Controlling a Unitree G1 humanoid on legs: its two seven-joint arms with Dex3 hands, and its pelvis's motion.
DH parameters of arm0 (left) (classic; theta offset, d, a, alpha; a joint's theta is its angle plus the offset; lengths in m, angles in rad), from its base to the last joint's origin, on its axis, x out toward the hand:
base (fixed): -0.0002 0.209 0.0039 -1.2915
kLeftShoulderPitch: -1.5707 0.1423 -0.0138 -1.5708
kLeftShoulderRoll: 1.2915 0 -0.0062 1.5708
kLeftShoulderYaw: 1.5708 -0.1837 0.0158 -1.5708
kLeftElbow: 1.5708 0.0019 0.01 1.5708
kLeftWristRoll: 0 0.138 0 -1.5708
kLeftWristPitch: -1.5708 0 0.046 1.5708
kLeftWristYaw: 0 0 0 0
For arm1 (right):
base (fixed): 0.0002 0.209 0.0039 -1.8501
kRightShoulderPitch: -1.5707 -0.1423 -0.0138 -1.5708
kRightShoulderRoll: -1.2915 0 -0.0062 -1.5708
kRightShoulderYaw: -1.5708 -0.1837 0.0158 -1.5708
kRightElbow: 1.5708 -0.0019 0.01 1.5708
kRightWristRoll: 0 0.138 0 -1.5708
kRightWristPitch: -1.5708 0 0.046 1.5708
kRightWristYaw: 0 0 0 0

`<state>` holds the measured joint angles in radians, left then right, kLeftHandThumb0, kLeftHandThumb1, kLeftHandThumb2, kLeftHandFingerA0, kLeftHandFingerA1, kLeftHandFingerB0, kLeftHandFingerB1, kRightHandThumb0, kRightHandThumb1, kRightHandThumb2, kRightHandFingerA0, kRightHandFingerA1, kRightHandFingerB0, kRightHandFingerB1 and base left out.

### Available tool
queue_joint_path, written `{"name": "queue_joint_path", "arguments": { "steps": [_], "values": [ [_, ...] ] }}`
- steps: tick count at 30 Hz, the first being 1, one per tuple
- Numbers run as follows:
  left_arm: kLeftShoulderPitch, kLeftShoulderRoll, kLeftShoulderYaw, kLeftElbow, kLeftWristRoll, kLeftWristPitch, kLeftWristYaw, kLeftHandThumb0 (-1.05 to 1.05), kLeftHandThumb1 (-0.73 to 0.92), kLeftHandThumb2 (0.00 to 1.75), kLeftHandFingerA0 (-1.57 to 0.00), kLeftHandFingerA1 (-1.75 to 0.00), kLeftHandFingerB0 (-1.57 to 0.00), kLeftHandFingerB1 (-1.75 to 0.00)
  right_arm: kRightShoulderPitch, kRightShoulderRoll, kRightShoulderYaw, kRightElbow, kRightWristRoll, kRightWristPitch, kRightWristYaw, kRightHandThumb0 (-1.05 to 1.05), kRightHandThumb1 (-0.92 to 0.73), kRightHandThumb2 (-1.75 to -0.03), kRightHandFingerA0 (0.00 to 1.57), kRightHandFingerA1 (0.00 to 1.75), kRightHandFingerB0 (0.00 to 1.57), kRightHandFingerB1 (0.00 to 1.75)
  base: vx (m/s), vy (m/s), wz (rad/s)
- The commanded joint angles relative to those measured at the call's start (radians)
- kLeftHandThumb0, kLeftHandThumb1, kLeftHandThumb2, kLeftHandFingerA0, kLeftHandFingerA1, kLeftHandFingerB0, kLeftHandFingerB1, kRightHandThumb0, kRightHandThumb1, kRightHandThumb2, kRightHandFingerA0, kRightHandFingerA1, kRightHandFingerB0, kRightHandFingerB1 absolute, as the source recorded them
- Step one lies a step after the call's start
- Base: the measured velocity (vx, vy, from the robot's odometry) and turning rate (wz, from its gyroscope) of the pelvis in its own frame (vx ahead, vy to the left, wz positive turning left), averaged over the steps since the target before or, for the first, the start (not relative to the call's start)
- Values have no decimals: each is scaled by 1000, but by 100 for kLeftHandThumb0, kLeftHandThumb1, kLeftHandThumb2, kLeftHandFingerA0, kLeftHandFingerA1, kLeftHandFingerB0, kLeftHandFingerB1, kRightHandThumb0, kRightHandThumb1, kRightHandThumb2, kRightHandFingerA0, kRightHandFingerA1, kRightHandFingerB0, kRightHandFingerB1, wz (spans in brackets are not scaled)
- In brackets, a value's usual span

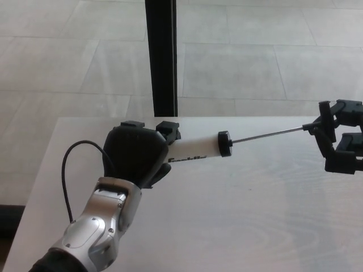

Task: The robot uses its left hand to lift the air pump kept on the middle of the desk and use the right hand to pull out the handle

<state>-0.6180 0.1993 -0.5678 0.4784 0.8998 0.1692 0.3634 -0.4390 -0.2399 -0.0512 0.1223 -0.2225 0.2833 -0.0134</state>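
Observation:
My left hand (136, 154) is shut around the left end of the air pump (195, 149), a white cylinder with a black end cap (225, 143), and holds it lifted above the desk (238, 215). A thin metal rod (266, 135) runs far out of the cap to the right. At its end is the black handle (324, 122), with my right hand (342, 137) shut on it near the picture's right edge. A black cable (76, 164) loops from my left forearm to the back of my left hand.
A black vertical post (161, 56) stands behind the desk's far edge, just behind the pump. Beyond the desk lies a tiled floor (255, 51). The desk's left edge runs diagonally at lower left.

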Motion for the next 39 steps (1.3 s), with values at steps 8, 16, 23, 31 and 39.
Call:
{"name": "queue_joint_path", "arguments": {
  "steps": [8, 16, 23, 31, 39],
  "values": [
    [21, 23, 5, 1, 12, -5, -14, -30, 73, 72, -77, -147, -63, -65, 11, -127, 33, -64, 96, 144, 272, -63, -54, -56, 63, 58, 0, 17, 0, 0, 0],
    [21, 13, 9, -4, 5, 10, -29, -28, 70, 73, -76, -152, -70, -76, 19, -254, 109, -31, 57, 127, 389, -105, -70, -65, 0, 0, 0, 0, 0, 0, 0],
    [30, 15, -1, -20, 26, 33, -51, -28, 67, 79, -80, -153, -77, -96, 24, -260, 35, -9, 116, 154, 354, -105, -72, -64, 0, 0, 0, 0, 0, 0, 0],
    [104, 16, -18, 4, 25, -28, 23, -19, 58, 86, -90, -169, -79, -129, 18, -205, -64, 28, 146, 118, 273, -98, -79, -64, 0, 0, 0, 0, 0, 0, 0],
    [208, 20, -63, -16, -11, 147, -414, -26, 69, 68, -73, -113, -70, -75, 30, -180, -116, 33, 152, 87, 236, -94, -80, -64, 0, 0, 0, 0, 0, 0, 0]
  ]
}}
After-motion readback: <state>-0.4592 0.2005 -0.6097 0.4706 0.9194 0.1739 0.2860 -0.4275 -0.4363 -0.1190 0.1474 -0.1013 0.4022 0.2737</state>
